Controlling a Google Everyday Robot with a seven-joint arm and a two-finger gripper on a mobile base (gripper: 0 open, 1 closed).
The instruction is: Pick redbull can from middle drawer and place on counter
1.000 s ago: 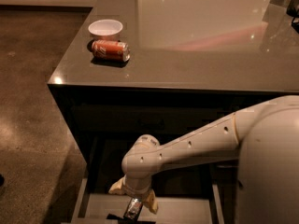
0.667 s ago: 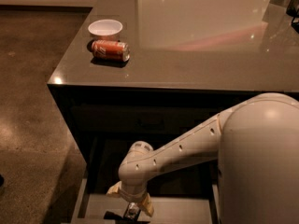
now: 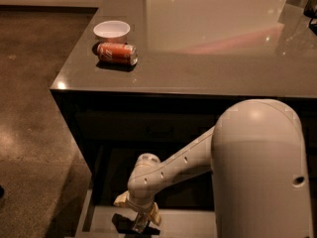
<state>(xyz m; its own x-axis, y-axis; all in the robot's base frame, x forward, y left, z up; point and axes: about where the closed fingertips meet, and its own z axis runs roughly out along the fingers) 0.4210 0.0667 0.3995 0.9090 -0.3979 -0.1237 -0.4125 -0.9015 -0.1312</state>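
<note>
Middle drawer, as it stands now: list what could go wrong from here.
The end effector is down inside the middle drawer, at the frame's bottom edge, and the redbull can shows between its fingers, but a grasp may miss. On lifting out, the arm may clip the counter edge above it.

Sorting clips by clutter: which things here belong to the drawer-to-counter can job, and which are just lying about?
Job: drawer, gripper down inside it, counter; redbull can between its fingers.
Lying about: orange can on its side, white bowl beside it.
</note>
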